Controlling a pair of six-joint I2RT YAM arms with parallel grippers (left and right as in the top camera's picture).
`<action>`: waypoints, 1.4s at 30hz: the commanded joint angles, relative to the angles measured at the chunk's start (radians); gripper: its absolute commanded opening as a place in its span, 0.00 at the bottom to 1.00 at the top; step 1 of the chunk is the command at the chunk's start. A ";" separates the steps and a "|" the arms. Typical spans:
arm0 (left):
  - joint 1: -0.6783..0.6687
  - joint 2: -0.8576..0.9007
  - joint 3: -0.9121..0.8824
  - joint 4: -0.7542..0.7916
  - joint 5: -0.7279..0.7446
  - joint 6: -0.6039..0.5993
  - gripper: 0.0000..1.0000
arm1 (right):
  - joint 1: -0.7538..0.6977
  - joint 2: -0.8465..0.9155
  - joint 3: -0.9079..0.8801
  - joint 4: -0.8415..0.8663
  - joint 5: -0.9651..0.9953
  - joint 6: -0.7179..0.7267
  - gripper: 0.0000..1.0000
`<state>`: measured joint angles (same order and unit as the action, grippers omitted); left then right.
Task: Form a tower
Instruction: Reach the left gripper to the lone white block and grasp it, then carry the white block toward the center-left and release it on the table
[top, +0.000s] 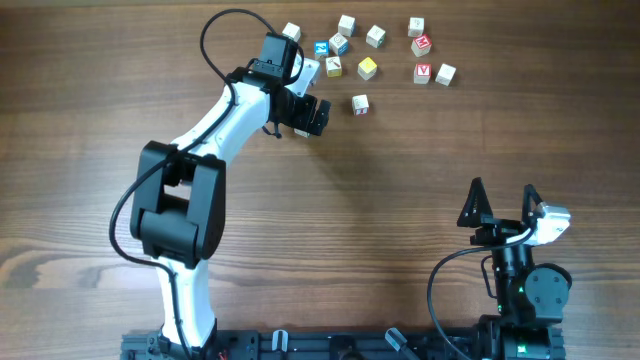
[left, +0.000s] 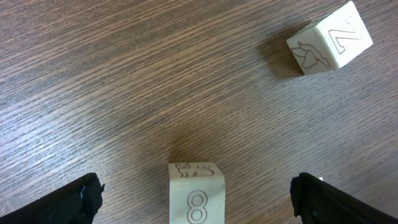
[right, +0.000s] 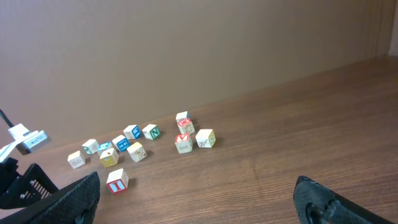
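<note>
No tower is in view; every wooden cube I see lies single on the table. My left gripper (top: 310, 113) is stretched out to the far cluster of cubes and is open. In the left wrist view a pale cube marked 8 (left: 196, 200) sits on the wood midway between the wide-apart fingers of the left gripper (left: 196, 186), touching neither. Another pale cube (left: 329, 40) lies further off to the right. My right gripper (top: 503, 203) hovers near the front right, open and holding nothing, as the right wrist view of it (right: 198, 199) confirms.
Several loose cubes are scattered along the far edge: a yellow one (top: 367, 67), a white one (top: 360, 104) closest to the left gripper, a red V cube (top: 422, 72) and a blue-faced one (top: 321, 48). A red I cube (right: 117, 180) lies nearest in the right wrist view.
</note>
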<state>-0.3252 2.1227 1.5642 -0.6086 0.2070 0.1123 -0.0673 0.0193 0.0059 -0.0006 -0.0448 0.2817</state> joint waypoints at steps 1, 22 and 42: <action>0.002 0.083 0.005 0.007 0.001 0.016 1.00 | -0.005 -0.005 -0.001 0.002 -0.013 -0.018 1.00; 0.002 -0.420 0.005 -0.534 -0.198 -0.319 0.23 | -0.005 -0.005 -0.001 0.002 -0.013 -0.018 1.00; 0.003 -0.421 -0.601 0.018 -0.269 -0.351 0.25 | -0.005 -0.005 -0.001 0.002 -0.013 -0.018 1.00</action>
<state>-0.3252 1.7073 0.9653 -0.6197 -0.0418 -0.2558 -0.0673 0.0204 0.0059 -0.0006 -0.0452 0.2817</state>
